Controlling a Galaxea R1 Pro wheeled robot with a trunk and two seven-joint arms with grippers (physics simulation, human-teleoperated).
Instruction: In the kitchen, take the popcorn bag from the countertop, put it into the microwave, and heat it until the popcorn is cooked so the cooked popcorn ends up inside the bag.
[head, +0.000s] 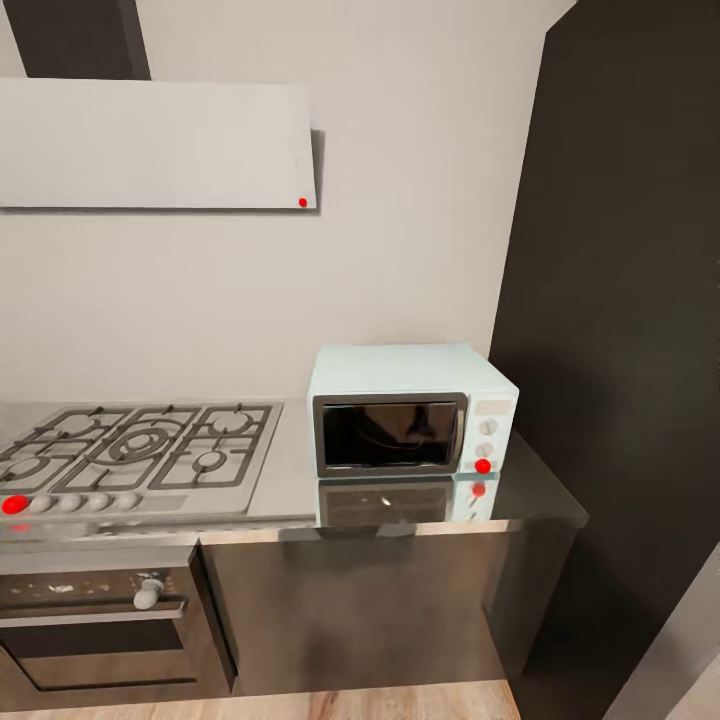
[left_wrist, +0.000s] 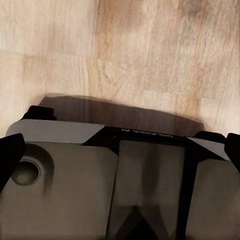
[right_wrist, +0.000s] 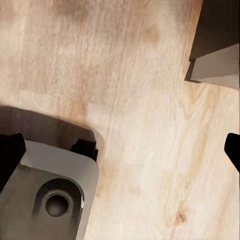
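At the counter's right end, against the back wall, sits the microwave (head: 412, 410), its door shut and its red light facing the robot. The counter (head: 290, 470) runs left from it past a bare grey strip to a gas hob (head: 135, 450), with an oven (head: 95, 625) below the hob's front edge. I see no popcorn bag on the stretch of counter that shows, so it likely lies further along, off to one side; the step in hand looks like finding it, and the task is hardly begun.

To do that well, the head should sweep along the counter before the base rolls, and the base should square up to the counter's front edge before an arm lifts.

Both arms hang low over the wooden floor (left_wrist: 150, 55). The left hand (left_wrist: 120, 150) shows dark fingertips at both sides of its wrist view, set apart and holding nothing; the right hand (right_wrist: 120, 150) likewise has its fingers apart and empty above the robot's base.

Room is tight on the right: a tall dark cabinet (head: 620, 300) stands just beside the microwave, and a door swinging open there could crowd an arm. The bare strip between hob and microwave gives the freest approach.
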